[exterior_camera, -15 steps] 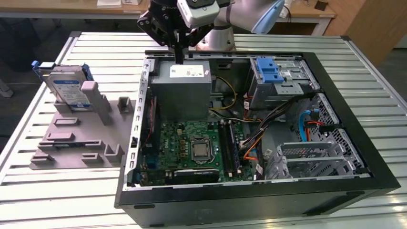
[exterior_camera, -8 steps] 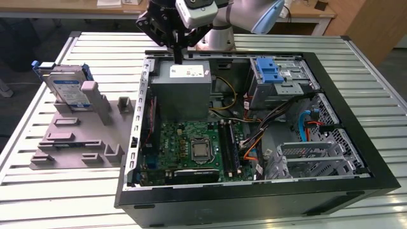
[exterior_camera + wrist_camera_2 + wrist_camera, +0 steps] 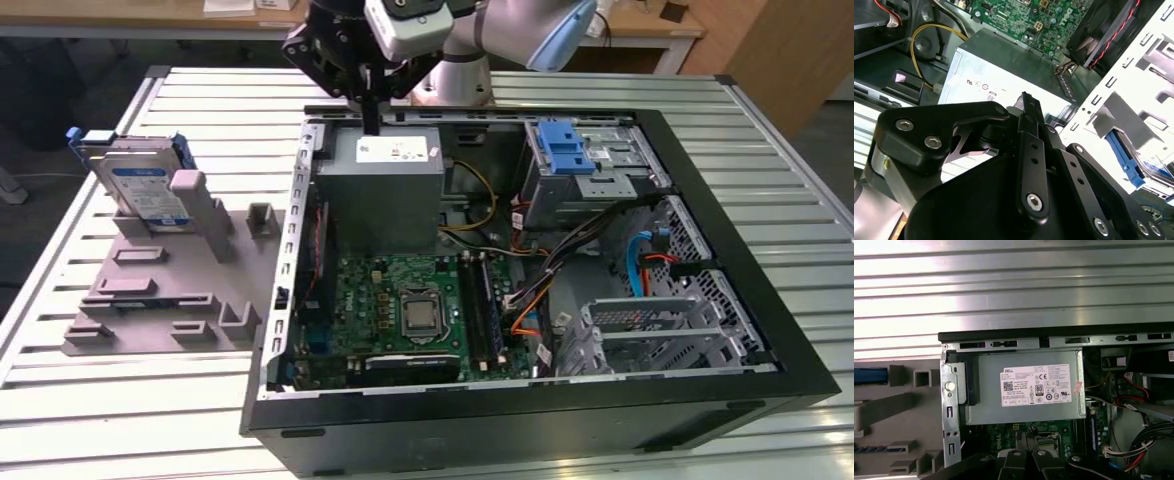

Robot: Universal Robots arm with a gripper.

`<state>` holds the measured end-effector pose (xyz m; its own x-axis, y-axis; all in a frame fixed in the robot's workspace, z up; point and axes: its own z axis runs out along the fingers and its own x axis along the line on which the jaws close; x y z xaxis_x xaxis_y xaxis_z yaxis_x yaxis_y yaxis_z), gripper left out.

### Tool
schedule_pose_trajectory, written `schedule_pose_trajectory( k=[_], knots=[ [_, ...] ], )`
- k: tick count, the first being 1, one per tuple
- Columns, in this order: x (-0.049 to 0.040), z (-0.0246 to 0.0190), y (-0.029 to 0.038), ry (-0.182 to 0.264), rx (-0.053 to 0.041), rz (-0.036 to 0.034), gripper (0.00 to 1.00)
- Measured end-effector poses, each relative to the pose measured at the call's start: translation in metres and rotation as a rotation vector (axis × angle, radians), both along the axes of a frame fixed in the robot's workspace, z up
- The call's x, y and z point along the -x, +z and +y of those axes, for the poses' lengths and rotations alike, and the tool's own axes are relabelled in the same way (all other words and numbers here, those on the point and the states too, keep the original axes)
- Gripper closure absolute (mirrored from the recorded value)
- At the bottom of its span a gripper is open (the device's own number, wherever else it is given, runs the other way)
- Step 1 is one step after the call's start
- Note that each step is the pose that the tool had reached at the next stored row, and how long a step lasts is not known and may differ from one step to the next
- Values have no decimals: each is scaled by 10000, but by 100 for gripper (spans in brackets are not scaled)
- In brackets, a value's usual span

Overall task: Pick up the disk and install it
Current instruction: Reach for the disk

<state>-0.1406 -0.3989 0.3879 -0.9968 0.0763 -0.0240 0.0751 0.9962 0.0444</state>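
Disk (image 3: 143, 188) metal with blue plastic; table (image 3: 134, 425) ribbed metal.

Your exterior view looks steeply down from high up, taking in the surface (image 3: 134, 420) and the whole open computer case (image 3: 534, 430). Your first wrist view faces straight down, close above the power supply (image 3: 1024, 390). Your second wrist view looks obliquely past the tool (image 3: 1026, 100), closer still. All three views share that power supply.
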Motion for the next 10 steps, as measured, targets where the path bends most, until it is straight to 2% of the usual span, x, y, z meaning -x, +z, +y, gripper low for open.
schedule_pose_trajectory(
  k=[10],
  knots=[
    [26, 0, -8, 0, -1, 8, 89]
  ],
)
